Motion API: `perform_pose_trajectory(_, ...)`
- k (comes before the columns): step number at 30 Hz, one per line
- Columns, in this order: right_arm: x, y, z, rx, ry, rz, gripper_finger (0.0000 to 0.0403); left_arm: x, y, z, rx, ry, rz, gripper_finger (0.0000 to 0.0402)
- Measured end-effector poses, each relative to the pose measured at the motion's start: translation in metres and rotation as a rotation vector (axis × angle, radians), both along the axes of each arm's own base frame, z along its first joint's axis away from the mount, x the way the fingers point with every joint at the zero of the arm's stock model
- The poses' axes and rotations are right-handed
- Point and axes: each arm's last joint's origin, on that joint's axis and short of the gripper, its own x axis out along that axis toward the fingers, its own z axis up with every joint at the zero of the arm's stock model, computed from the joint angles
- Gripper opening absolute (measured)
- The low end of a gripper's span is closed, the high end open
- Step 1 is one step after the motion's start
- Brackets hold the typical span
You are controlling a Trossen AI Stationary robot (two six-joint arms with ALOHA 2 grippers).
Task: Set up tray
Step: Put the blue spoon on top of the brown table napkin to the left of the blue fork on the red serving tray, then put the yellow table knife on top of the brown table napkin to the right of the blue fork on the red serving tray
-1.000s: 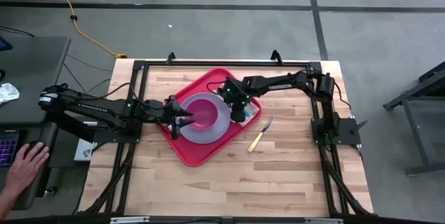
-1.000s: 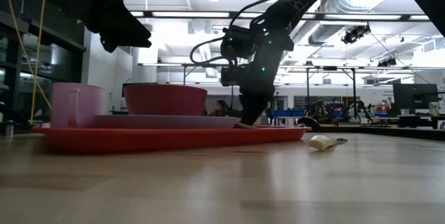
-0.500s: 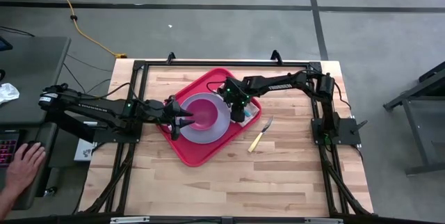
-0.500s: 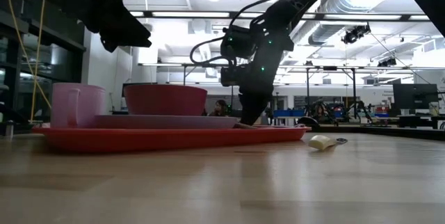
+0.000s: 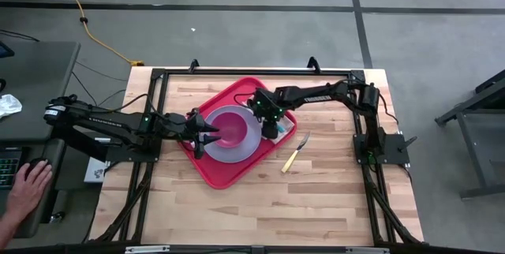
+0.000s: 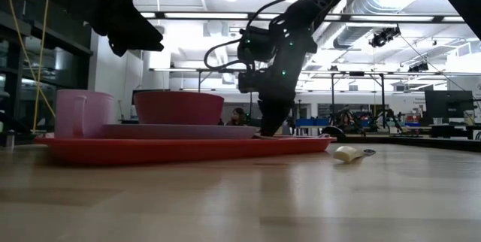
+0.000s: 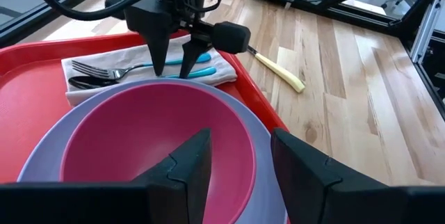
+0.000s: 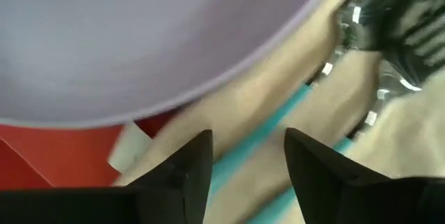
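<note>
The red tray (image 5: pixel 215 172) lies mid-table and carries a lavender plate (image 5: pixel 249 142) with a pink bowl (image 5: pixel 229 124) on it. A pink cup (image 6: pixel 83 113) stands at the tray's left end. On the tray's right side, a white napkin (image 7: pixel 219 72) holds a fork (image 7: pixel 97 67) and teal-handled cutlery (image 7: pixel 203 58). My right gripper (image 7: pixel 174 67) points down over the napkin, open, one finger on each side of a teal handle (image 8: pixel 261 137). My left gripper (image 7: pixel 236 165) hovers open above the plate's left side, holding nothing. My right gripper comes at the napkin from above, its fingertips (image 7: pixel 158 60) low beside the teal handle. Whether they touch the napkin or the handle, I cannot tell.
A knife with a pale yellow handle (image 5: pixel 295 153) lies on the bare wood to the right of the tray. A black frame (image 5: pixel 158 76) runs round the table's edges. Off the table's left, a person's hand (image 5: pixel 28 184) rests beside a keyboard.
</note>
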Motion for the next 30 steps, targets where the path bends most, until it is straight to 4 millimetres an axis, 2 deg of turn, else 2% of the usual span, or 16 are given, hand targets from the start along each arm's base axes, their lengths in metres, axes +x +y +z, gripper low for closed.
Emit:
perform_pose_trajectory(14,0.01,-0.006,0.027,-0.085,0.001,0.02,0.0158,0.0,0.0,0.0,0.0,0.0,0.0,0.0179)
perform_pose_trajectory(22,0.003,-0.02,0.022,-0.166,0.047,-0.024,0.0161,0.0,0.0,0.0,0.001,0.0,0.0,0.0179)
perform_pose_trajectory(30,-0.01,-0.028,0.021,-0.136,0.136,-0.083,0.0159,0.0,0.0,0.0,0.001,0.0,-0.005,0.0179)
